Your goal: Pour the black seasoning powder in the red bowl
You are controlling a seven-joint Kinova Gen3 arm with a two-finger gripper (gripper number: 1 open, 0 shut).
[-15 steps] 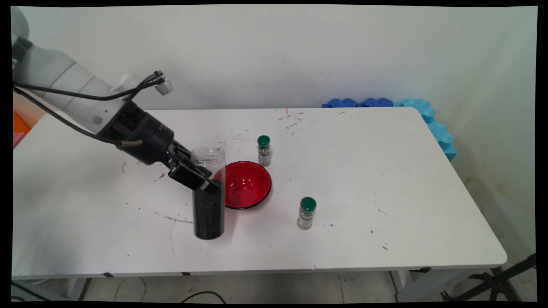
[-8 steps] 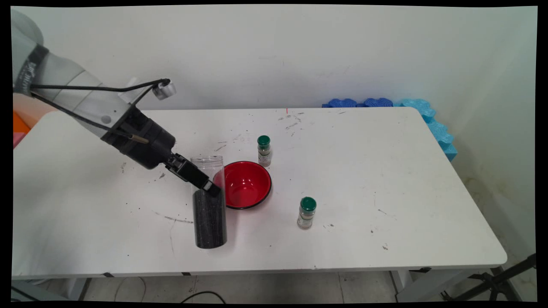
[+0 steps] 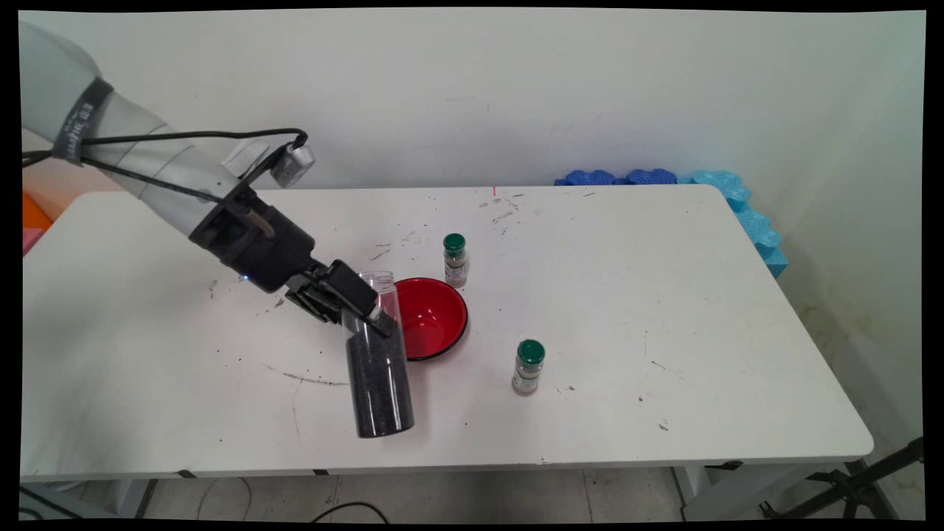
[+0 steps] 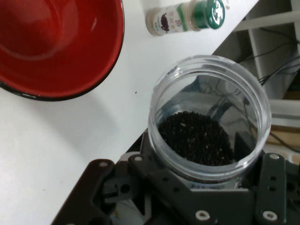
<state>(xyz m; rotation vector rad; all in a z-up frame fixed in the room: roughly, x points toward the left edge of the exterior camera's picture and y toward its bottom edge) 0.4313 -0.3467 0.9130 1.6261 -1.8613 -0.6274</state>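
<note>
Main view: gripper jaws pinching a clear jar of black grains at its upper wall, tilted, lifted off the desk.
Jar place: just left of the red bowl.
Handling: likely rigid, smooth, bottom-heavy; lidless, so grains could spill.
Nearby: two green-capped spice bottles, far and right.

The white arm reaches in from the upper left and slopes down toward the middle, black cables looped along it. Its gripper points down and to the right, tilted rather than vertical, the two black fingers clamped on the upper part of a clear jar of dark grains, which hangs tilted with its open mouth toward the wrist.
</note>
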